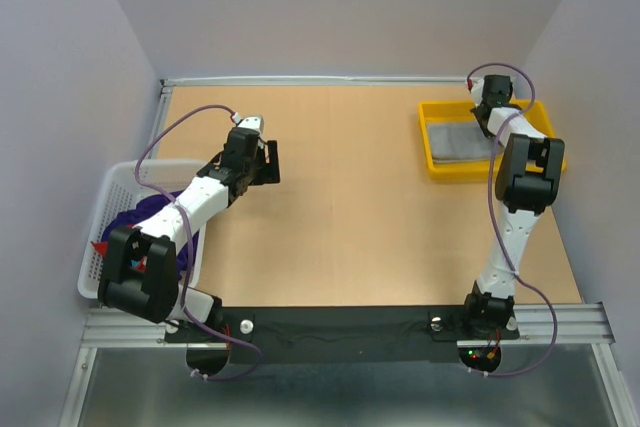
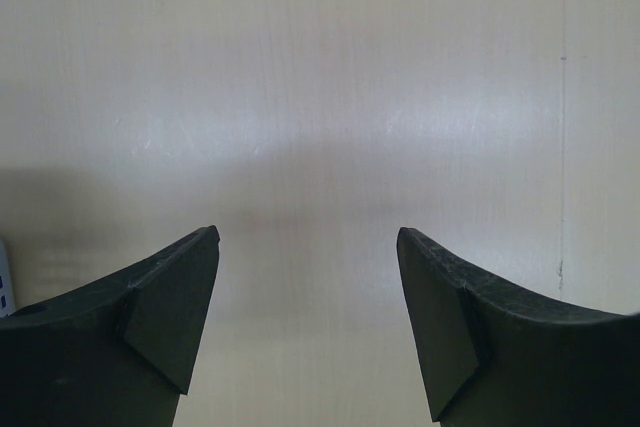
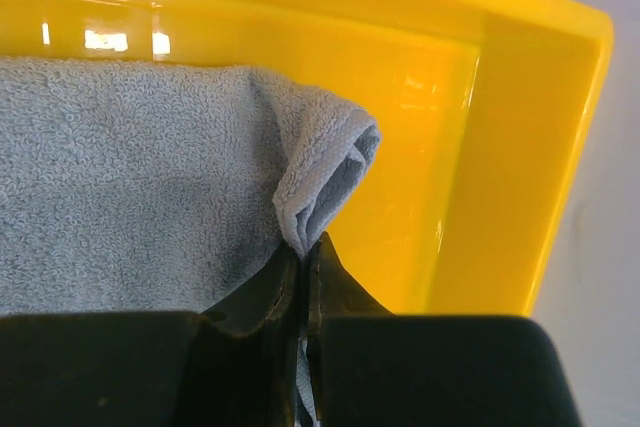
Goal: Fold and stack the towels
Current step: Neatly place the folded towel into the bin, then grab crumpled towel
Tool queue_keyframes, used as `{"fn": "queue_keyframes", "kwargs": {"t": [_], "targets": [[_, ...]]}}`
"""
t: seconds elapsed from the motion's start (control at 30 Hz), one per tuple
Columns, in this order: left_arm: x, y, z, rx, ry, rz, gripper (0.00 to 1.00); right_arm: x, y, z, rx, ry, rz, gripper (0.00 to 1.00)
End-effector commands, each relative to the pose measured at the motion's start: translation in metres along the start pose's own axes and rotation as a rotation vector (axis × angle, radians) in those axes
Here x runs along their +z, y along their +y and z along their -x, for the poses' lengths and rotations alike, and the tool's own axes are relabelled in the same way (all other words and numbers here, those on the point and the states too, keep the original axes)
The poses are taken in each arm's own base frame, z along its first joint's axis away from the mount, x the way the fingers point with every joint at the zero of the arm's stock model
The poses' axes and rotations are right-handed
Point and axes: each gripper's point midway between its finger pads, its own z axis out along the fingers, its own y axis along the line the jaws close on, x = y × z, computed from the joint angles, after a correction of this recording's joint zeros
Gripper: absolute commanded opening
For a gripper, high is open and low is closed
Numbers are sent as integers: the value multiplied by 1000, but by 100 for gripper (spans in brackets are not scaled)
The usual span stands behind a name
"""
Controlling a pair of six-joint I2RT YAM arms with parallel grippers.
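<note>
A grey towel [image 1: 458,139] lies folded in the yellow tray [image 1: 434,165] at the back right. My right gripper [image 1: 487,115] reaches into the tray and is shut on that grey towel [image 3: 120,187], pinching its corner fold between the fingertips [image 3: 306,247]. Deep purple towels [image 1: 135,215] and a bit of red cloth [image 1: 101,246] are bunched in the white mesh basket [image 1: 105,209] at the left edge. My left gripper [image 1: 270,161] hovers over bare table right of the basket, open, with nothing between its fingers [image 2: 170,307].
The yellow tray's far wall [image 3: 300,7] and right wall [image 3: 540,147] rise close around the right gripper. The left arm [image 1: 190,205] stretches over the basket. Purple cables loop off both arms. Grey walls enclose the wooden table [image 1: 340,207].
</note>
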Motion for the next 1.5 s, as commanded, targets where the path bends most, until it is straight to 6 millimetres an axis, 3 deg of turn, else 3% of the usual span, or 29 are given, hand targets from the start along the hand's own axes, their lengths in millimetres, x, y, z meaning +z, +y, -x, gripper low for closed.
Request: {"fn": "queue_keyframes", "kwargs": {"t": [0.0, 0.23, 0.37, 0.47, 0.5, 0.53, 0.63, 0.67, 0.7, 0.77, 0.8, 0.83, 0.9, 0.93, 0.97, 1.0, 1.03, 1.07, 1.2, 1.23, 1.3, 1.33, 1.4, 1.43, 1.47], "targets": [[0, 0, 7, 2, -23, -3, 83, 2, -28, 23, 29, -58, -88, 2], [0, -1, 8, 0, -26, -7, 83, 3, -35, 26, 39, -58, -126, 9], [1, -1, 7, 2, -23, -11, 83, 2, -43, 32, 58, -71, -156, 34], [0, -1, 8, 0, -26, -12, 83, -4, -56, 33, 103, -63, -213, 46], [-1, -1, 10, -1, -30, -12, 83, -7, -60, 34, 131, -65, -234, 60], [-1, -1, 10, -1, -31, -12, 83, -11, -67, 35, 152, -65, -260, 63], [-7, -2, 16, -4, -54, -18, 83, -44, -104, 42, 280, -79, -389, 68], [-9, -2, 17, -7, -60, -17, 83, -45, -105, 41, 310, -77, -402, 71], [-12, -3, 22, -9, -78, -22, 83, -69, -117, 53, 390, -132, -419, 79], [-21, -3, 33, -26, -124, -27, 83, -89, -116, 55, 465, -178, -393, 89], [-24, -1, 39, -34, -148, -11, 83, -123, -128, 66, 573, -261, -378, 93], [-28, 1, 43, -45, -155, 3, 83, -136, -125, 69, 621, -300, -343, 100], [-43, 4, 63, -99, -202, 28, 84, -155, -101, 73, 676, -375, -176, 100], [-48, 14, 65, -120, -205, 83, 84, -188, -107, 81, 762, -459, -124, 100], [-58, 25, 79, -174, -251, 130, 84, -191, -80, 81, 806, -474, 12, 100], [-63, 34, 82, -201, -263, 163, 86, -200, -71, 82, 830, -491, 72, 100], [-69, 44, 81, -219, -259, 201, 86, -227, -60, 90, 831, -553, 189, 100], [-72, 65, 83, -262, -272, 274, 86, -229, -40, 84, 866, -529, 266, 100], [-86, 115, 64, -331, -238, 448, 81, -277, 6, 84, 859, -569, 519, 100], [-91, 130, 59, -356, -237, 502, 81, -284, 32, 82, 828, -550, 575, 100], [-98, 161, 45, -409, -223, 580, 79, -300, 56, 79, 785, -547, 625, 100], [-102, 171, 41, -424, -223, 606, 79, -310, 84, 77, 737, -533, 681, 100], [-104, 192, 23, -460, -190, 663, 77, -321, 113, 74, 691, -519, 741, 100], [-107, 208, 13, -492, -168, 708, 76, -327, 140, 68, 650, -490, 792, 100], [-109, 216, 6, -515, -156, 737, 75, -332, 153, 65, 622, -480, 825, 100]]}}
